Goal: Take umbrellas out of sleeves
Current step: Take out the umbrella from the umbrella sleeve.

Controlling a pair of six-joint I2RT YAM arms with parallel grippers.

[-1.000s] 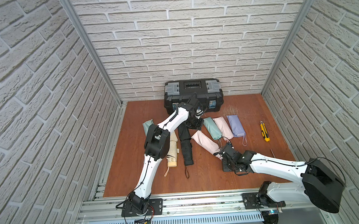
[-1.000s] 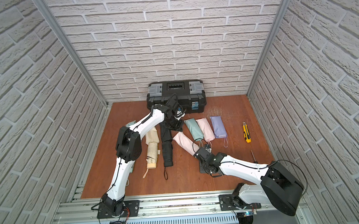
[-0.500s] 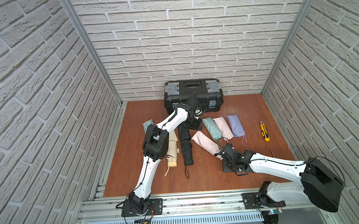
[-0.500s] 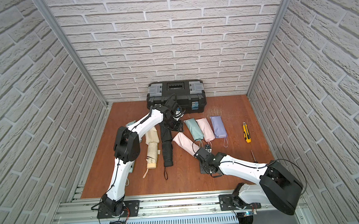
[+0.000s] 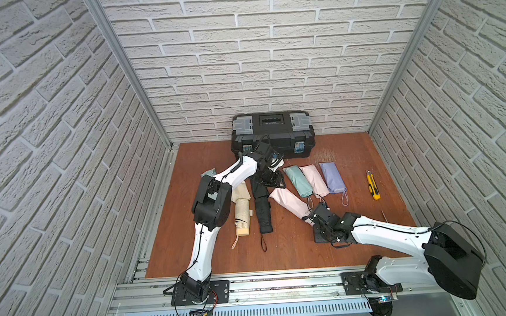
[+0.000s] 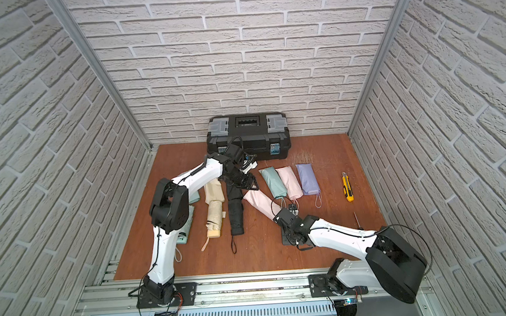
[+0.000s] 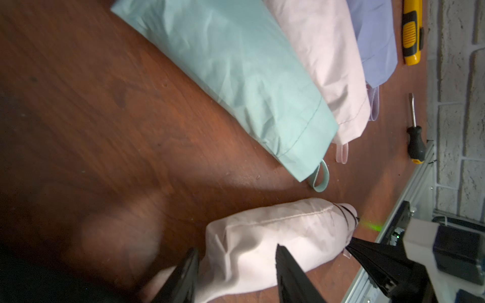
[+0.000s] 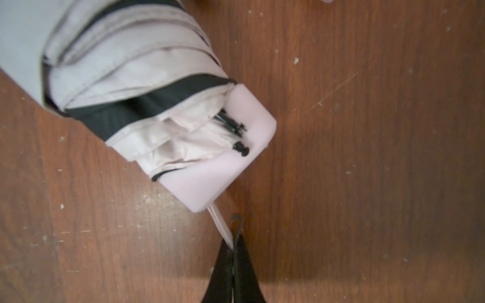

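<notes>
Right wrist view: your right gripper (image 8: 232, 244) pinched shut on wrist loop (image 8: 219, 223), so pull drags pink umbrella (image 8: 157, 105) handle-first. Umbrella lies mid-scene, handle end out of near mouth of pink sleeve (image 7: 275, 236). Your left gripper (image 7: 236, 249): jaws apart, astride sleeve's far end; likely no anchor.

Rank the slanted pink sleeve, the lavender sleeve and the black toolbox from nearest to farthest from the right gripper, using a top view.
1. Slanted pink sleeve: its open end lies beside the right gripper, which pinches the pink umbrella's wrist loop.
2. Lavender sleeve: beyond the gripper, row's right end.
3. Black toolbox: against the back wall.
</notes>
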